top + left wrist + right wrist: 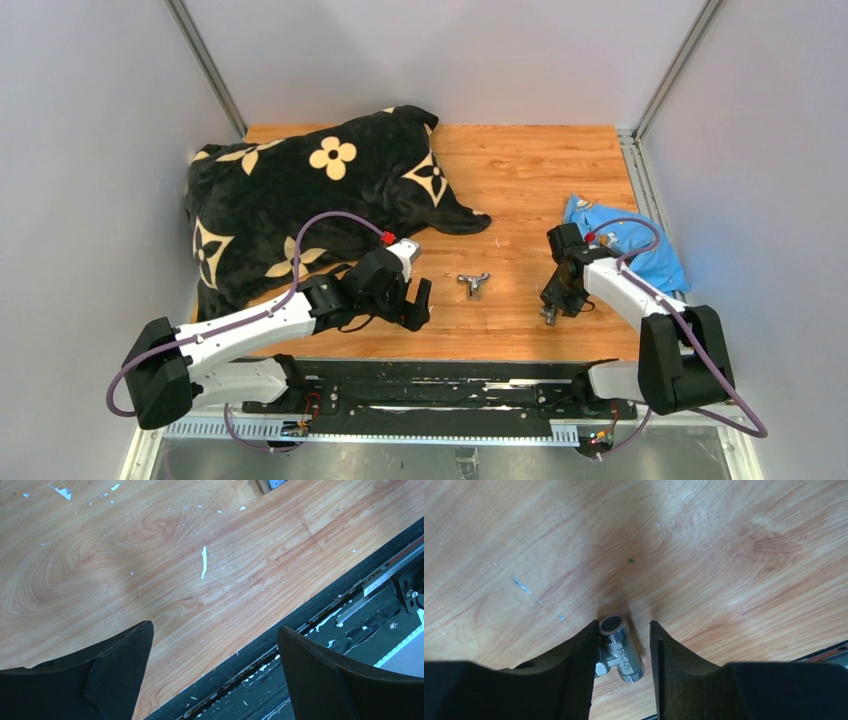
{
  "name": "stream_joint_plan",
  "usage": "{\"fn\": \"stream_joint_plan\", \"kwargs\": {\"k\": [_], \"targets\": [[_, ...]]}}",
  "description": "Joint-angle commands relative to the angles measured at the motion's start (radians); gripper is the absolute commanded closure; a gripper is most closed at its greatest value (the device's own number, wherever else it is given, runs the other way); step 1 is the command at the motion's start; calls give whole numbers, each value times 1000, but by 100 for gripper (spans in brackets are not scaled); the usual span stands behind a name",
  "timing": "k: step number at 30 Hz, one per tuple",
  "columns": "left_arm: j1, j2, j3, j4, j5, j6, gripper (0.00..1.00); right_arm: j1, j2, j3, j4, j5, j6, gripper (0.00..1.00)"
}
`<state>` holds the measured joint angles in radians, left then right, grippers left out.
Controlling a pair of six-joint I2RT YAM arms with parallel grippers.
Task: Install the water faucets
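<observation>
Left gripper jaws wide, empty, over the near edge of the wood-grain table. Right gripper jaws narrow, straddling the short stubby silver threaded fitting. One finger touches it and a slim gap shows at the other, so I cannot tell whether it's gripped or just bracketed. The small T-shaped chrome tap piece sits on a small block between the grippers. Farther back are the crumpled blue plastic bag and the black blanket with tan flowers. The parts aren't joined, so installing looks barely begun.

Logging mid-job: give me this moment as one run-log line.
left gripper open over bare table | right gripper straddling threaded fitting, not clamped | T-shaped tap on a small block between grippers
</observation>
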<state>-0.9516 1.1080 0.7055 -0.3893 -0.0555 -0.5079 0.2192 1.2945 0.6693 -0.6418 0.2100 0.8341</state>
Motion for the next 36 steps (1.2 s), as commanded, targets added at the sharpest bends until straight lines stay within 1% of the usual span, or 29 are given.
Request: {"fn": "stream_joint_plan", "kwargs": {"k": [1,5,7,8,10,11,13,16,18,22,24,27,29,30,31,33,34,35,36], "targets": [[-6,-10,-12,28,-2,-3,2,-26,20,-38,46,-2,20,62],[-6,-14,-13,20,-2,-3,2,-26,15,-59,75,-52,27,73],[-6,-22,-8,5,-21,5,2,-26,-1,-61,68,-49,34,81],[-6,-28,-8,7,-32,-1,2,-26,-13,-65,64,-46,38,83],[-6,-33,-14,42,6,-10,2,-27,-36,-71,65,-47,36,97],[-6,-35,-16,55,18,-31,2,-27,-44,-69,65,-52,27,99],[-6,-41,-28,105,39,-91,2,-27,-53,-51,71,-81,-20,99],[-5,-44,-43,214,115,-159,2,-25,-76,-15,89,-154,-107,99],[-5,-37,-44,277,145,-196,2,-24,-116,-16,131,-238,-164,99],[-3,-17,-43,376,188,-228,2,-12,-228,-51,295,-451,-238,99],[15,-20,-61,464,252,-255,2,-8,-278,-65,364,-542,-244,99],[73,-36,-130,654,367,-355,2,-6,-326,-63,403,-634,-243,99],[92,-34,-155,728,405,-387,2,-5,-350,-70,465,-733,-222,99],[92,-28,-151,735,414,-384,2,-5,-359,-86,535,-771,-190,99],[93,-18,-142,737,428,-379,2,-6,-364,-110,625,-865,-141,99],[93,6,-131,758,459,-375,2,-5,-362,-161,846,-982,-14,99],[93,12,-132,777,470,-378,2,-4,-355,-186,941,-1017,43,99],[93,14,-135,797,482,-382,1,-4,-350,-189,987,-1028,85,99],[94,13,-140,815,492,-384,1,-3,-346,-182,994,-1030,103,99]]}}
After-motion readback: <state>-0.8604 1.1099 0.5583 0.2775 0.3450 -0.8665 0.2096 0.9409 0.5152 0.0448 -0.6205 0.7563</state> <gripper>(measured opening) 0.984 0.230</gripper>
